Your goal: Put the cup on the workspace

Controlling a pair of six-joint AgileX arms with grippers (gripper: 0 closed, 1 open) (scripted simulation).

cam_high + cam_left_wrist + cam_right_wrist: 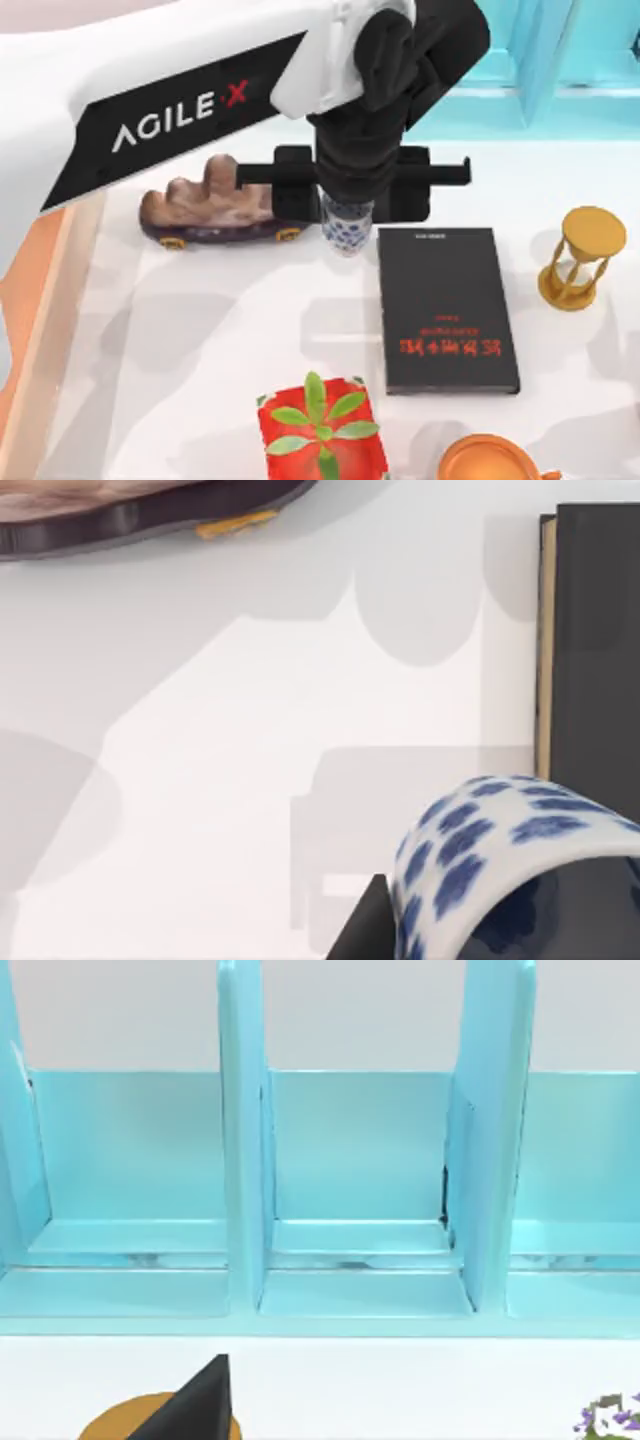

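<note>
While left gripper [347,205] hangs over workspace [200,320], my fingers clamp cup [346,226], just left of book [447,308], right of rock ornament [205,205]. Right fingers: cannot tell.

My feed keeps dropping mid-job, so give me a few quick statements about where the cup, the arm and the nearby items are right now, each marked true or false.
1. The left gripper holds the blue-and-white cup. True.
2. The cup lies on top of the black book. False: in the top view it is just beyond the book's left edge, over the white tabletop.
3. The hourglass stands to the right of the book. True.
4. The red box with the green plant sits at the table's far right edge. False: it is at the near edge, left of the book.
5. The rock ornament on its dark stand is left of the cup. True.
</note>
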